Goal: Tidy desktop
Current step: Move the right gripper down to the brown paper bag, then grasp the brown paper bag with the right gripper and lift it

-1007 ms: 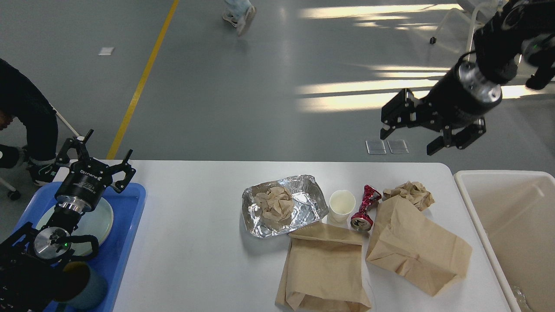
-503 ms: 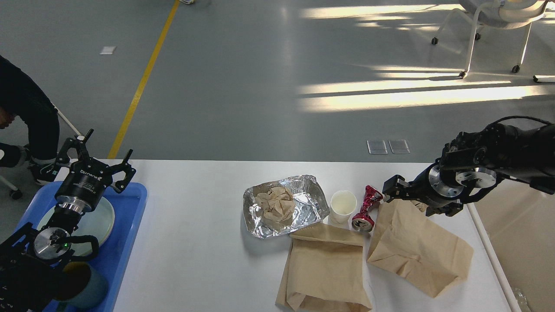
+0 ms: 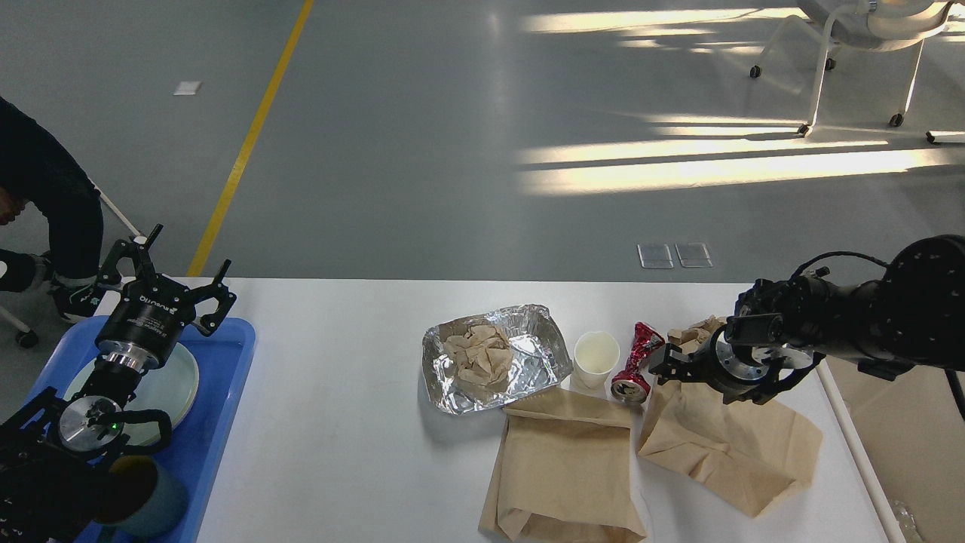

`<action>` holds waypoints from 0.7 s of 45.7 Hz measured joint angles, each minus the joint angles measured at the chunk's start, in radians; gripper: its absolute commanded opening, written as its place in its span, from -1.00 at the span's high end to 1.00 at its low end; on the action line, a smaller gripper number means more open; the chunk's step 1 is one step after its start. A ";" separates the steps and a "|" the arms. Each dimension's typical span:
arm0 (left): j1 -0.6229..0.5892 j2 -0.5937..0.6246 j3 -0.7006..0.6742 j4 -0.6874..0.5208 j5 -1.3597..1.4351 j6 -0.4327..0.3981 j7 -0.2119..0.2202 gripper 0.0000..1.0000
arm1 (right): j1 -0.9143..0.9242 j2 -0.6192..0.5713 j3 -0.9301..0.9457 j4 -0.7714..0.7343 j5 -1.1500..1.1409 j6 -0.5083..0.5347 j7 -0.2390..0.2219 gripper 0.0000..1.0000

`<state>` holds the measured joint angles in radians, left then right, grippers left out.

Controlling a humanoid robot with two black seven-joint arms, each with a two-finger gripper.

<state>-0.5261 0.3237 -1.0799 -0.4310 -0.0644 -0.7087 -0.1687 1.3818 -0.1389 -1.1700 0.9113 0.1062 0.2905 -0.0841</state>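
The white desktop (image 3: 339, 430) holds a foil tray (image 3: 528, 354) with crumpled brown paper (image 3: 476, 360) in it, a white paper cup (image 3: 595, 356), a crushed red can (image 3: 637, 362), a crumpled paper ball (image 3: 700, 330) and two flat brown paper bags (image 3: 565, 467) (image 3: 735, 445). My right gripper (image 3: 669, 367) is low on the top edge of the right bag, just right of the can. Its fingers are dark and stand apart. My left gripper (image 3: 188, 256) is open and empty above the back of the blue tray (image 3: 222, 422).
The blue tray at the left edge holds a pale plate (image 3: 172, 381) and a dark cup (image 3: 147, 498). A cream-white bin (image 3: 897, 445) stands off the desktop's right end, partly behind my right arm. A seated person (image 3: 45, 204) is at far left.
My right arm has come down from high beyond the table to the top of the right paper bag, whose upper part now looks creased. The left arm has not moved.
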 measured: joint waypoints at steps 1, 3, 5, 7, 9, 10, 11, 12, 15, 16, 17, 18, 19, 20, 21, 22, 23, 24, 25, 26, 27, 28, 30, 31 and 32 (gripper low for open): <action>0.000 0.000 0.000 0.000 0.000 0.000 0.000 -0.93 | -0.002 0.000 0.000 -0.001 0.000 -0.001 0.000 -0.25; 0.000 0.000 0.000 0.000 0.000 0.000 0.000 -0.93 | -0.005 0.000 -0.001 -0.002 0.000 -0.005 0.000 0.07; 0.000 0.000 0.000 0.000 0.000 0.000 0.000 -0.93 | -0.006 0.000 -0.002 -0.002 0.000 -0.008 0.000 0.64; 0.000 0.000 0.000 0.000 0.000 0.000 0.000 -0.93 | -0.006 0.000 -0.004 0.000 0.000 -0.007 0.000 0.94; 0.000 0.000 0.000 0.000 0.000 0.000 0.000 -0.93 | -0.006 -0.002 -0.014 0.004 -0.003 0.003 0.000 1.00; 0.000 0.000 0.000 0.000 0.000 0.000 0.000 -0.93 | -0.006 -0.003 -0.020 0.005 -0.004 0.006 0.000 1.00; 0.000 0.000 0.000 0.000 0.000 0.000 0.000 -0.93 | -0.006 -0.004 -0.026 0.005 -0.004 0.009 0.000 1.00; 0.000 0.000 0.000 0.000 0.000 0.000 0.000 -0.93 | -0.004 -0.004 -0.034 0.006 -0.004 0.014 0.000 1.00; 0.000 0.000 0.000 0.000 0.000 0.000 0.000 -0.93 | -0.001 -0.004 -0.057 0.009 -0.005 0.037 0.000 1.00; 0.000 0.000 0.000 0.000 0.000 0.000 0.000 -0.93 | 0.000 -0.005 -0.062 0.009 -0.005 0.043 0.000 1.00; 0.000 0.000 0.000 0.000 0.000 0.000 0.000 -0.93 | 0.002 -0.005 -0.066 0.009 -0.005 0.049 0.000 1.00; 0.000 0.000 0.000 0.000 0.000 0.000 0.000 -0.93 | 0.004 -0.006 -0.069 0.010 -0.005 0.053 0.000 1.00; 0.000 0.000 0.000 0.000 0.000 0.000 0.000 -0.93 | 0.005 -0.007 -0.071 0.010 -0.005 0.056 0.000 1.00; 0.000 0.000 0.000 0.000 0.000 0.000 0.000 -0.93 | 0.007 -0.008 -0.073 0.011 -0.005 0.059 0.000 1.00; 0.000 0.000 0.000 0.000 0.000 0.000 0.000 -0.93 | 0.009 -0.009 -0.075 0.011 -0.005 0.062 0.000 1.00; 0.000 0.000 0.000 0.000 0.000 0.000 0.000 -0.93 | 0.011 -0.010 -0.077 0.012 -0.005 0.065 0.000 1.00; 0.000 0.000 0.000 0.000 0.000 0.000 0.000 -0.93 | 0.013 -0.012 -0.080 0.012 -0.005 0.067 0.000 1.00; 0.000 0.000 0.000 0.000 0.000 0.000 0.000 -0.93 | 0.015 -0.014 -0.084 0.014 -0.005 0.070 0.000 1.00; 0.000 0.000 0.000 0.000 0.000 0.000 0.000 -0.93 | 0.018 -0.017 -0.088 0.015 -0.005 0.074 0.000 1.00; 0.000 0.000 0.000 0.000 0.000 0.000 0.000 -0.93 | 0.023 -0.020 -0.095 0.017 -0.005 0.078 0.000 1.00; 0.000 0.000 0.000 0.000 0.000 0.000 0.000 -0.93 | 0.029 -0.023 -0.102 0.019 -0.005 0.083 0.000 1.00; 0.000 0.000 0.000 0.000 0.000 0.000 0.000 -0.93 | 0.039 -0.028 -0.111 0.023 -0.005 0.091 0.000 1.00; 0.000 0.000 0.000 0.000 0.000 0.000 0.000 -0.93 | 0.056 -0.036 -0.125 0.030 -0.005 0.104 0.000 1.00; 0.000 0.000 0.000 0.000 0.000 0.000 0.000 -0.93 | 0.067 -0.041 -0.132 0.036 -0.005 0.113 0.001 1.00; 0.000 0.000 0.000 0.000 0.000 0.000 0.000 -0.93 | 0.077 -0.047 -0.135 0.041 -0.005 0.121 0.002 1.00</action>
<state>-0.5261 0.3235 -1.0799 -0.4310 -0.0644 -0.7087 -0.1687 1.4585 -0.1857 -1.3054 0.9521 0.1012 0.4116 -0.0816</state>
